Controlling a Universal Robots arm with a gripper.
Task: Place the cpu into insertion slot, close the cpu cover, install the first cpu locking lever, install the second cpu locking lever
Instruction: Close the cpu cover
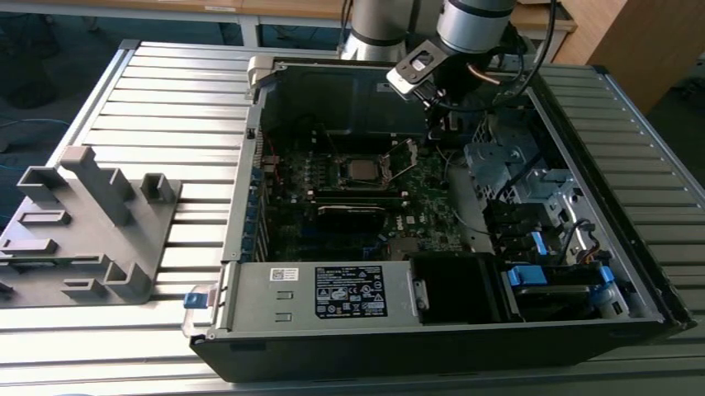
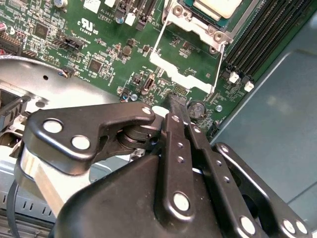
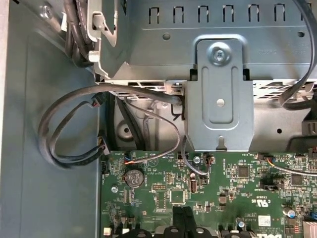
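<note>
I see the cpu [image 2: 218,6] already sitting in the insertion slot [image 2: 190,20], so I judge we're on step 2: the cpu cover [image 2: 181,74] stands open just beside it. My hand [image 2: 174,105] is pressed together and empty, near the circuit board's [image 2: 99,44] edge. Closing calls for reaching the cover's free rim. The slot is cut off here, and the levers [image 2: 218,64] are hard to tell apart.
</note>
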